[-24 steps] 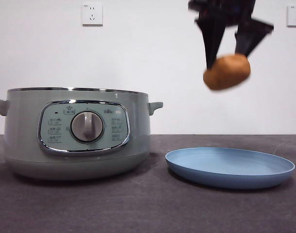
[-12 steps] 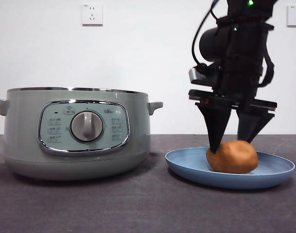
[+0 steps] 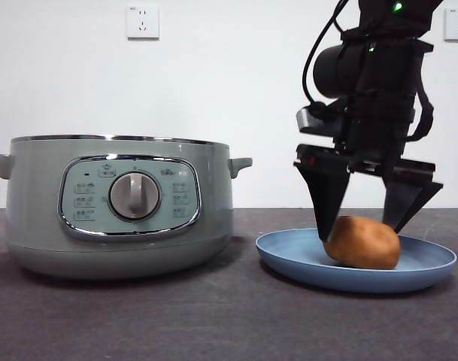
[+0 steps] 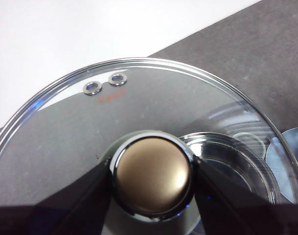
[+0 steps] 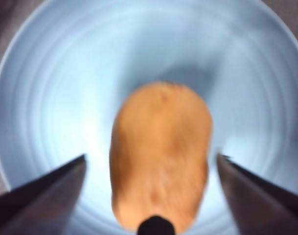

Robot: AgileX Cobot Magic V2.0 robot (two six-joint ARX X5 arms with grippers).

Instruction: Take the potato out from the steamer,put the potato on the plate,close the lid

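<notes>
The orange-brown potato [image 3: 362, 241] lies on the light-blue plate [image 3: 289, 252] at the right; it also shows in the right wrist view [image 5: 160, 152] on the plate [image 5: 65, 93]. My right gripper [image 3: 366, 218] hangs over it, jaws open and standing clear on both sides of the potato. The sage-green steamer [image 3: 116, 203] stands at the left with no lid on it. My left gripper [image 4: 153, 178] is shut on the knob [image 4: 153, 176] of the clear glass lid [image 4: 65, 137], out of the front view.
The dark grey table [image 3: 229, 316] runs under the steamer and plate. A white wall with two sockets [image 3: 142, 22] is behind. The steamer's side handle [image 3: 241, 164] points toward the plate.
My right gripper came down with the potato onto the plate, then opened its jaws and let go. The potato now rests on the plate.
</notes>
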